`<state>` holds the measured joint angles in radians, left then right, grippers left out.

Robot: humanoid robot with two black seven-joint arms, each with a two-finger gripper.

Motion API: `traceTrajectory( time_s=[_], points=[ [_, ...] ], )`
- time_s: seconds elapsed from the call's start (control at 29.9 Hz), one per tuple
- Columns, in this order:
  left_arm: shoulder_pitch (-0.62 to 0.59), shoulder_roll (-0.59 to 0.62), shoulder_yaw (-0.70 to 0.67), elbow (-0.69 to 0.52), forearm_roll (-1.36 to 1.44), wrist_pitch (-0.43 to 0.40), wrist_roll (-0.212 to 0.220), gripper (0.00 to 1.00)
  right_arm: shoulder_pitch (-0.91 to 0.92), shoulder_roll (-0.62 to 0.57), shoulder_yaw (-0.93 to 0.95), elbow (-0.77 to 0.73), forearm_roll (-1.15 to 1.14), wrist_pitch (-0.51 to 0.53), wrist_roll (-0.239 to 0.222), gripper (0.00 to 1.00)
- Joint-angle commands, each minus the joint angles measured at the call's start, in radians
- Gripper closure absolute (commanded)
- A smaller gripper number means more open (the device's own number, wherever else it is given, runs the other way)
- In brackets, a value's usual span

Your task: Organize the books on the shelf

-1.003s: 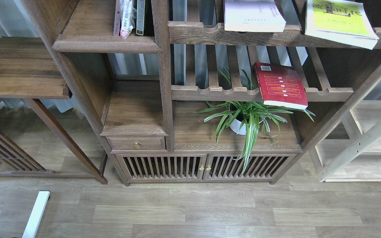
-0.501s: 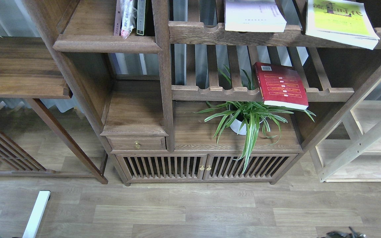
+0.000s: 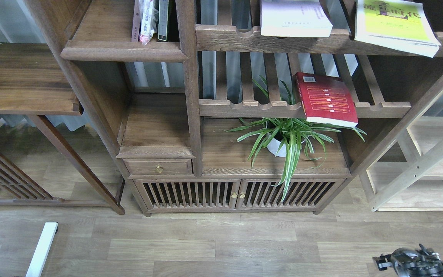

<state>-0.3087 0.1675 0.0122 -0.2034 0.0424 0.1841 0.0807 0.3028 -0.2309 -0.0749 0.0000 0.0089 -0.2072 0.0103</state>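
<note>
The red book is lying on the slatted rack at two o'clock, its front edge overhanging the rail. The narrow shelf at eleven o'clock is showing open board. The right tool, at five o'clock, is too dark to tell whether it is parted or closed.

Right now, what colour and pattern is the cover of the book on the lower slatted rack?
Red cover with yellow text bands, clearest in the head view.
</note>
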Motion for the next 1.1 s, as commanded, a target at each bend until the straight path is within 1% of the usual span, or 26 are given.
traceTrajectory(
  time_s=[0.0, 0.03, 0.07, 0.1, 0.13, 0.17, 0.2, 0.23, 0.3, 0.37, 0.4, 0.47, 0.53, 0.6, 0.67, 0.74, 0.8, 0.84, 0.87, 0.9, 1.0, 1.07],
  points=[
    [-0.026, 0.029, 0.003, -0.007, -0.004, -0.009, 0.002, 0.00, 0.015, -0.028, -0.002, -0.158, -0.004, 0.014, 0.061, 0.00],
    [-0.030, 0.032, 0.003, -0.010, -0.004, -0.011, -0.002, 0.00, 0.019, -0.040, -0.002, -0.155, -0.007, 0.017, 0.098, 0.00],
    [-0.038, 0.035, 0.005, -0.011, -0.003, -0.011, -0.010, 0.00, 0.022, -0.048, -0.003, -0.152, -0.010, 0.021, 0.124, 0.00],
    [-0.043, 0.043, 0.006, -0.013, -0.003, -0.011, -0.028, 0.00, 0.027, -0.054, -0.003, -0.150, -0.013, 0.034, 0.147, 0.00],
    [-0.046, 0.058, 0.006, -0.017, -0.003, -0.014, -0.070, 0.00, 0.033, -0.065, -0.003, -0.150, -0.020, 0.061, 0.170, 0.00],
    [-0.047, 0.070, 0.006, -0.017, -0.001, -0.021, -0.102, 0.00, 0.038, -0.074, -0.003, -0.150, -0.026, 0.089, 0.183, 0.00],
    [-0.050, 0.085, 0.008, -0.019, -0.001, -0.043, -0.143, 0.00, 0.047, -0.091, -0.003, -0.150, -0.036, 0.122, 0.192, 0.00],
    [-0.050, 0.096, 0.006, -0.019, -0.001, -0.064, -0.168, 0.00, 0.055, -0.106, -0.003, -0.150, -0.043, 0.143, 0.198, 0.00],
    [-0.053, 0.118, 0.003, -0.017, 0.001, -0.118, -0.199, 0.00, 0.064, -0.140, -0.003, -0.150, -0.052, 0.176, 0.217, 0.00],
    [-0.063, 0.147, -0.011, -0.017, -0.001, -0.164, -0.216, 0.00, 0.073, -0.162, -0.003, -0.150, -0.052, 0.202, 0.247, 0.00],
    [-0.066, 0.168, -0.023, -0.019, -0.007, -0.202, -0.231, 0.00, 0.078, -0.174, -0.003, -0.150, -0.053, 0.227, 0.272, 0.00],
    [-0.075, 0.193, -0.066, -0.019, -0.010, -0.277, -0.260, 0.00, 0.090, -0.194, -0.003, -0.150, -0.053, 0.265, 0.299, 0.00],
    [-0.081, 0.211, -0.124, -0.019, -0.010, -0.356, -0.271, 0.00, 0.102, -0.215, -0.002, -0.150, -0.053, 0.298, 0.310, 0.00],
    [-0.082, 0.239, -0.198, -0.019, -0.010, -0.437, -0.272, 0.00, 0.120, -0.240, 0.006, -0.150, -0.053, 0.337, 0.315, 0.00],
    [-0.084, 0.266, -0.253, -0.019, -0.010, -0.495, -0.275, 0.00, 0.134, -0.258, 0.007, -0.150, -0.053, 0.371, 0.324, 0.00],
    [-0.089, 0.286, -0.277, -0.021, -0.012, -0.531, -0.282, 0.00, 0.145, -0.266, 0.007, -0.150, -0.053, 0.397, 0.345, 0.00],
    [-0.092, 0.311, -0.284, -0.019, -0.012, -0.578, -0.309, 0.00, 0.150, -0.274, 0.007, -0.150, -0.053, 0.413, 0.367, 0.00],
    [-0.099, 0.332, -0.290, -0.019, -0.012, -0.619, -0.332, 0.00, 0.154, -0.283, 0.007, -0.150, -0.053, 0.428, 0.382, 0.00],
    [-0.105, 0.351, -0.297, -0.019, -0.012, -0.652, -0.341, 0.00, 0.157, -0.291, 0.007, -0.150, -0.053, 0.440, 0.395, 0.00],
    [-0.113, 0.366, -0.308, -0.019, -0.013, -0.673, -0.341, 0.00, 0.160, -0.298, 0.007, -0.150, -0.053, 0.452, 0.408, 0.00],
    [-0.127, 0.406, -0.379, -0.021, -0.015, -0.673, -0.341, 0.00, 0.170, -0.324, 0.009, -0.150, -0.053, 0.505, 0.448, 0.00],
    [-0.127, 0.426, -0.390, -0.033, -0.015, -0.673, -0.346, 0.00, 0.179, -0.335, 0.009, -0.149, -0.053, 0.537, 0.470, 0.00]
  ],
)
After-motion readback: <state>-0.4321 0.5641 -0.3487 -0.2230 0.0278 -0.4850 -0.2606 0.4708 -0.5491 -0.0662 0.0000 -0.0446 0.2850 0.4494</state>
